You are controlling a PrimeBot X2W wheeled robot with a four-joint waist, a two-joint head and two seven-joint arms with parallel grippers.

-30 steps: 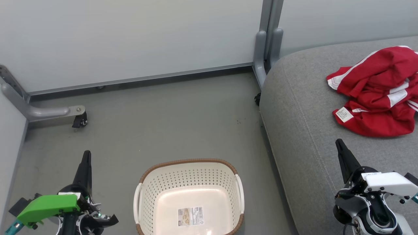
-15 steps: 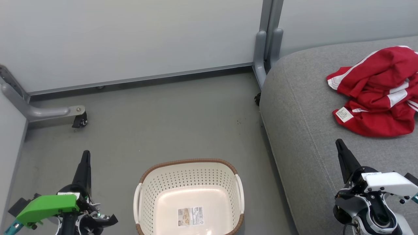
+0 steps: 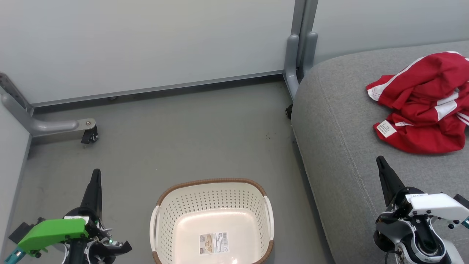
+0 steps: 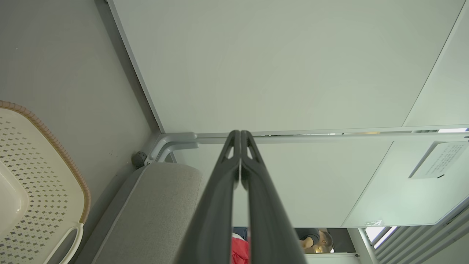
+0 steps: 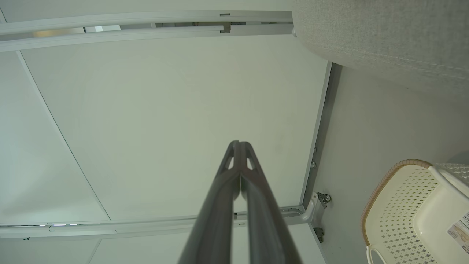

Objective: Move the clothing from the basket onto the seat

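Lying crumpled on grey fabric seat [image 3: 348, 128]: soft red clothing [image 3: 425, 99]; perforated cream basket [image 3: 212, 182] holds a sticker [image 3: 213, 242]; left fingers [image 3: 96, 189], right fingers [image 3: 385, 178] closed.

Head view looks down on floor [image 3: 183, 128], basket [image 3: 212, 181], seat [image 3: 340, 146]. Wrist views look low along left pincer [image 4: 240, 132] and right pincer [image 5: 239, 143] at the far wall [image 4: 274, 66], sharing basket and seat.

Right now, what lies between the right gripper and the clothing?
Just bare grey fabric of the seat. In the head view the shut right gripper points up toward the clothing, with a plain stretch of cushion between them.
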